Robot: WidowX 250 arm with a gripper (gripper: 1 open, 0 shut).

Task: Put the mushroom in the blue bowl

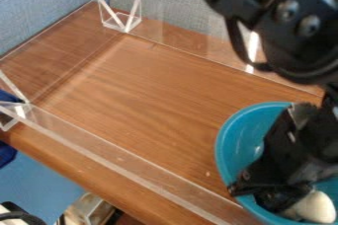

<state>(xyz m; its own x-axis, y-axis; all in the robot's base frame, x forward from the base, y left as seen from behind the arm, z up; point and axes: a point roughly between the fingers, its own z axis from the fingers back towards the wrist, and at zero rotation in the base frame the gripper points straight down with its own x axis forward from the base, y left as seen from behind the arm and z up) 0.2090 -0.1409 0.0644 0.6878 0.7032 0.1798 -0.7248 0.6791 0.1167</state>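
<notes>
In the single camera view, the gripper (288, 187) reached down inside the blue bowl (238, 140) at the desk's (145, 91) near right corner. The mushroom (314, 206) lay in the bowl just beside the gripper. Whether the jaws were parted or closed could not be told.

The table (145, 81) fills the middle of the view, with clear walls (79, 27) standing along its edges and a strip of glare on the far wall near the right. The bowl (238, 135) sits at the table's near right corner. The mushroom (314, 205) lies inside the bowl, at its near right side. The arm (284, 22) reaches in from the upper right, and its gripper (284, 182) hangs down into the bowl, just left of the mushroom. The rest of the tabletop lies to the bowl's left.
</notes>
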